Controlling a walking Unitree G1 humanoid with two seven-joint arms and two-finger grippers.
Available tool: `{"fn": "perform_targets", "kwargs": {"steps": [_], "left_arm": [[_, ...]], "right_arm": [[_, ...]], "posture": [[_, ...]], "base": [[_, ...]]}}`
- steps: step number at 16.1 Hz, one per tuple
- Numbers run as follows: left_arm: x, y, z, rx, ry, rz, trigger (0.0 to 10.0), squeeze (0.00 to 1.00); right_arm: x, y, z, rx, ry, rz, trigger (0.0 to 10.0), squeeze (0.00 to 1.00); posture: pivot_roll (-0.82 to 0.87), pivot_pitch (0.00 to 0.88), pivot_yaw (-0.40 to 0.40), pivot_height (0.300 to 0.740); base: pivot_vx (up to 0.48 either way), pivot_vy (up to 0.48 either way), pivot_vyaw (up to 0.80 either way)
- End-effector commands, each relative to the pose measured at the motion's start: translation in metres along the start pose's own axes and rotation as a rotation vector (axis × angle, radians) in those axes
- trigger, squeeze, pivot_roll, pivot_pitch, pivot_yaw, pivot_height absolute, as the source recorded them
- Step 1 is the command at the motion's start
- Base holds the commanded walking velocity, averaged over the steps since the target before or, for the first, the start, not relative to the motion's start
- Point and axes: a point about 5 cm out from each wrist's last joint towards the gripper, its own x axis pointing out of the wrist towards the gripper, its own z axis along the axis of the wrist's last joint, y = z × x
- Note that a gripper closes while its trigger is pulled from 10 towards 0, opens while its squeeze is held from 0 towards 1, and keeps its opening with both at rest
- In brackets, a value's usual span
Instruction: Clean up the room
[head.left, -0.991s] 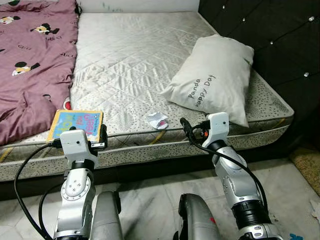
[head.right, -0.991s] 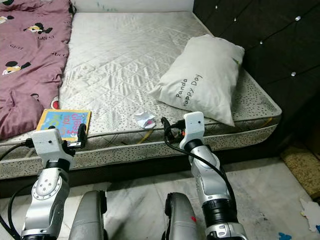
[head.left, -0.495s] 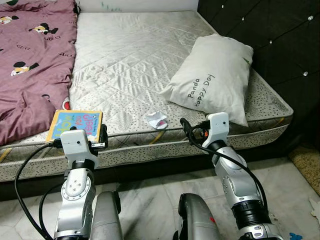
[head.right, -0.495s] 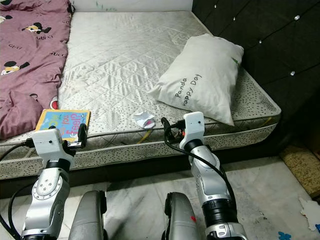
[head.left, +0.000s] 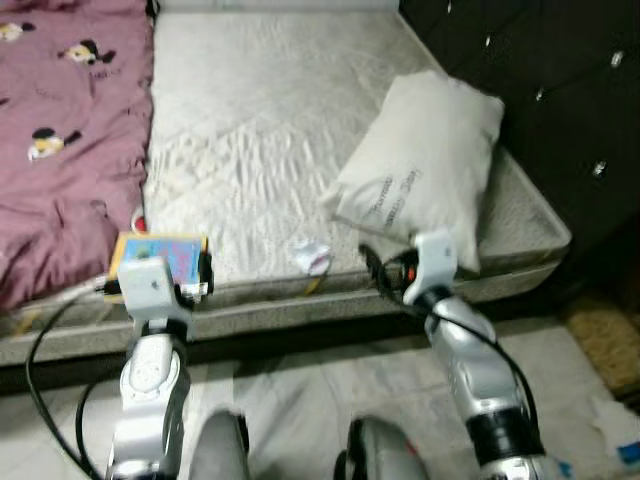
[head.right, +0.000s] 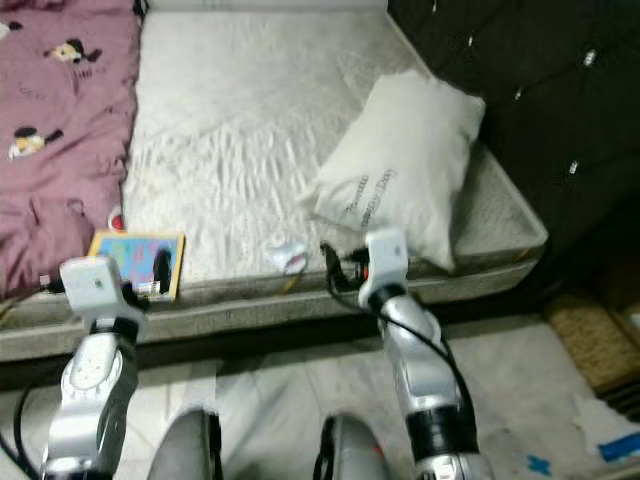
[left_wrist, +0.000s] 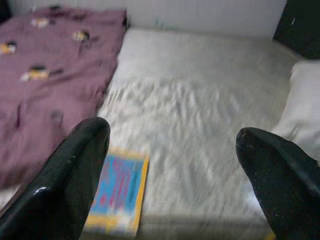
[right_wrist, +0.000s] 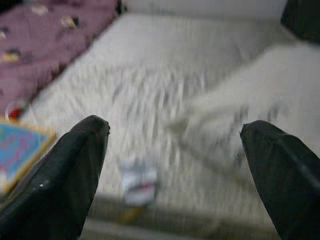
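Tidying looks barely begun: both the left hand (left_wrist: 170, 175) and right hand (right_wrist: 172, 172) hang spread and empty at the bed's (head.left: 250, 120) near edge, where the crumpled wrapper (head.left: 311, 256) and colourful book (head.left: 165, 255) lie uncollected.

Motion blur throughout; pillow (head.left: 425, 165) lettering unreadable. Small wrapper (head.left: 311, 256) near pillow indistinct. Purple blanket (head.left: 60, 140) cut off by frame edge.

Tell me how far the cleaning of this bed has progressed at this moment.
Nothing looks done yet. The book and crumpled wrapper lie on the mattress edge. The left gripper and right gripper are open, short of the bed, holding nothing. Both items, the pillow and blanket remain.
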Motion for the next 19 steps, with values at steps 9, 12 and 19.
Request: {"fn": "perform_targets", "kwargs": {"steps": [9,12,19], "left_arm": [[-0.0021,0.0013,-0.0034,0.004,0.026,0.000,10.0,0.00],[-0.0009,0.0001,-0.0033,0.002,0.023,-0.004,10.0,0.00],[0.0017,-0.0008,-0.0031,0.001,0.017,-0.008,10.0,0.00]], "right_arm": [[-0.0041,-0.0001,-0.0030,0.021,0.003,-0.016,10.0,0.00],[-0.0024,-0.0007,-0.0007,0.024,-0.006,-0.019,10.0,0.00],[-0.0002,-0.0029,0.0015,0.036,-0.017,-0.028,10.0,0.00]], "posture": [[0.00,0.093,-0.041,0.740],[0.00,0.083,-0.039,0.740],[-0.01,0.062,-0.040,0.740]], "base": [[0.000,0.000,0.00],[0.000,0.000,0.00],[0.000,0.000,0.00]]}}
